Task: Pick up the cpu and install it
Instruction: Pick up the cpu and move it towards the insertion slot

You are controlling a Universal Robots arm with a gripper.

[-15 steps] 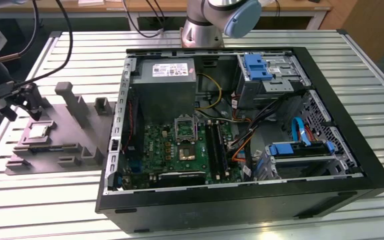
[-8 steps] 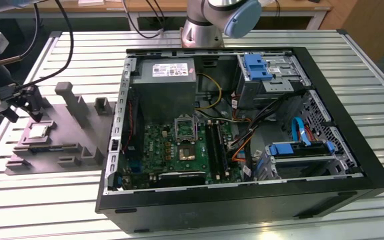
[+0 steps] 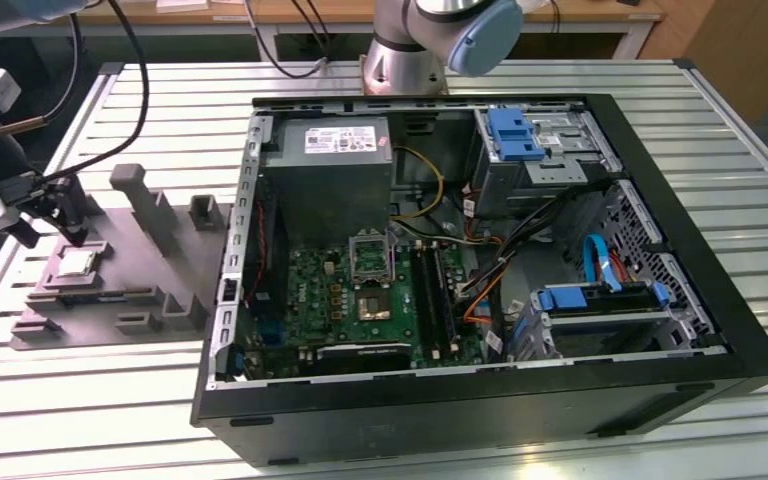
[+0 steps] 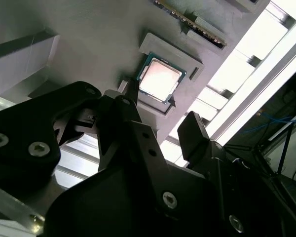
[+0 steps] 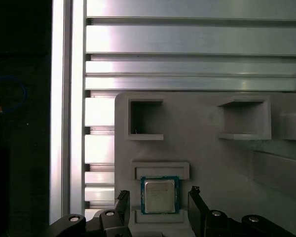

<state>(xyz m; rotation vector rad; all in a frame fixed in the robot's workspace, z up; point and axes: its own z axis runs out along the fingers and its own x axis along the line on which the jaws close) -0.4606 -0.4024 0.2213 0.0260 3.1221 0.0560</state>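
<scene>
The cpu [image 3: 79,264] is a small silvery square chip lying flat in a recess of the grey plastic tray [image 3: 131,300], at the exterior view's left. My gripper [image 3: 48,230] hovers just above it, open, with nothing between its fingers. In both wrist views the cpu [image 4: 160,79] [image 5: 160,194] lies between the two black fingertips [image 4: 126,109] [image 5: 197,197], which stand apart on either side of it without touching. The green motherboard [image 3: 357,295] with its metal-framed socket [image 3: 371,255] lies inside the open computer case [image 3: 491,400].
Raised blocks [image 3: 144,195] stand on the tray close to the gripper. Cables [image 3: 117,80] run from the arm's wrist over the slatted metal table [image 3: 91,400]. The case holds a power supply box [image 3: 337,170], blue drive brackets [image 3: 511,135] and bundled wires. The arm's base [image 3: 411,50] stands behind it.
</scene>
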